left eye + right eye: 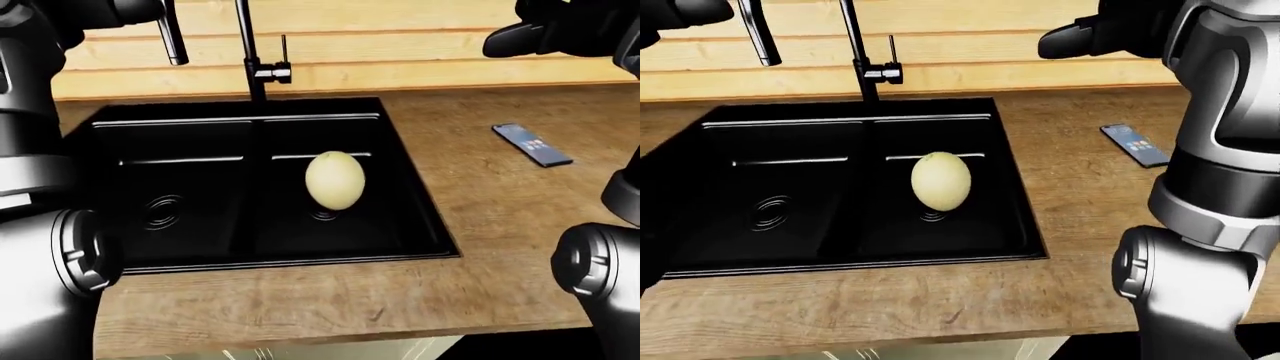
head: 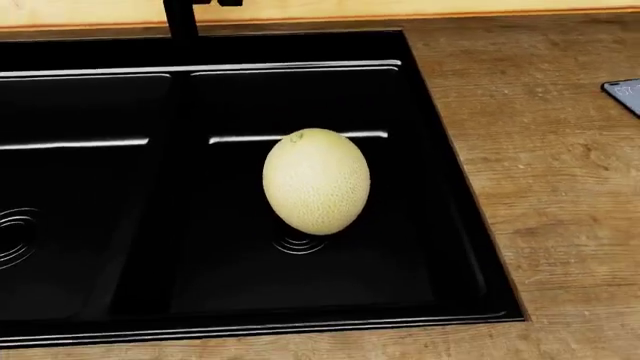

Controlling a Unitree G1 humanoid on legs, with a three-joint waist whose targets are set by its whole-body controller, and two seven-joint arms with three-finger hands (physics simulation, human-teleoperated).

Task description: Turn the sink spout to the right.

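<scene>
Right-eye view, sink spout hanging at top left over the left basin, right robot hand well apart at top right, grip state unclear, empty, melon in the right basin.

No legible text, label, brand, number or sign found in any view. The phone lying on the counter shows small coloured marks on its screen, too small to read.
</scene>
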